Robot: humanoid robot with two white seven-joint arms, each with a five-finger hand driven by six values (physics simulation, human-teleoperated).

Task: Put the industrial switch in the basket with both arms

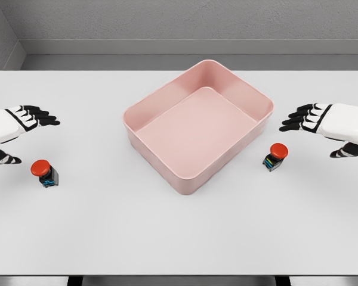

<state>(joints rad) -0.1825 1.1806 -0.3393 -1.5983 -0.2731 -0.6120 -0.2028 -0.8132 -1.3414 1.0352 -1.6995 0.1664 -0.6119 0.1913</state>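
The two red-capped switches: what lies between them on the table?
In the head view, the pink basket sits between the left switch and the right switch, touching neither.

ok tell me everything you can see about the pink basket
The pink basket is a shallow rectangular tub with rounded corners and a thick rolled rim, smooth like moulded plastic. It is empty and sits flat near the middle of the white table, turned at an angle so one corner points toward the robot. Only the table touches it; the two red-capped switches and both hands are apart from it.
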